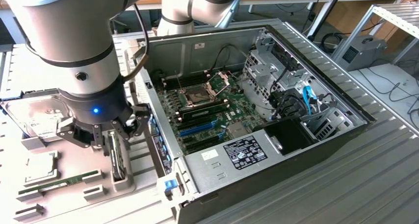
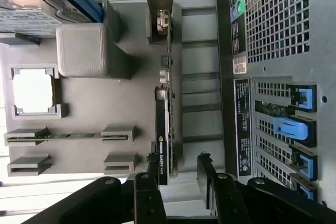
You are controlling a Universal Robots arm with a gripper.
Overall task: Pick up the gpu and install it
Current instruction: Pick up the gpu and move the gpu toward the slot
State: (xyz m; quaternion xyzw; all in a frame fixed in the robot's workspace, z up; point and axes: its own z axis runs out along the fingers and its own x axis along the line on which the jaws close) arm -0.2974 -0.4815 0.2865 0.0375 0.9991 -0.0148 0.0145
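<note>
On the exterior view's left you have a silver, boxy hard drive (image 1: 39,118) and a narrow green RAM stick (image 1: 59,182) seated in a matte grey tray (image 2: 89,98). Just right of them, your gripper (image 1: 117,138) hangs with its black jaws spread. They straddle one end of the gpu (image 1: 117,162), a thin green card standing on edge in its slot, unclamped. A ribbed strip separates it from the case's (image 1: 262,111) perforated metal wall.

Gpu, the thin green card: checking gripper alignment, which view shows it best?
Wrist view: the gpu stands edge-on, nearly whole length visible, ahead of the open gripper. Exterior view shows the gpu as a dark strip below the gripper.
</note>
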